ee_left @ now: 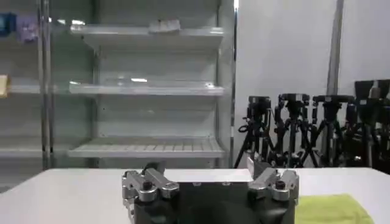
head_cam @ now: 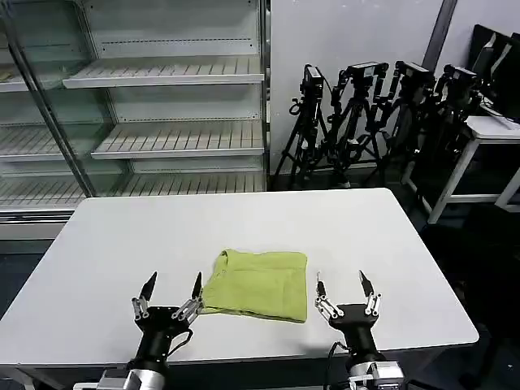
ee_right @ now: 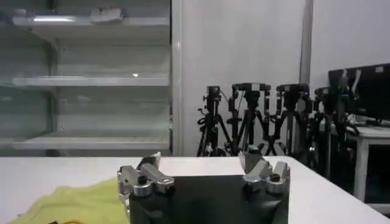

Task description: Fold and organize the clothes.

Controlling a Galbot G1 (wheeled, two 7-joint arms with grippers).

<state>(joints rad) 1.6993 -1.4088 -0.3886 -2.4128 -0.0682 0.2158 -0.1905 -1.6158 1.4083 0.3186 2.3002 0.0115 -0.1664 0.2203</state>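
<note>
The clothes are one lime T-shirt, folded into a small rectangle on the near middle of the white table. My left gripper stands open just left of the shirt, fingers forward, holding nothing. Open too, my right gripper stands just right of the shirt with nothing in it. In the left wrist view the left gripper is open, with a lime shirt corner beside it. In the right wrist view the right gripper is open, with the shirt beside it.
Empty glass-fronted shelves stand behind the table. Black tripods cluster at the back right, next to another white table. Bare tabletop lies all around the shirt.
</note>
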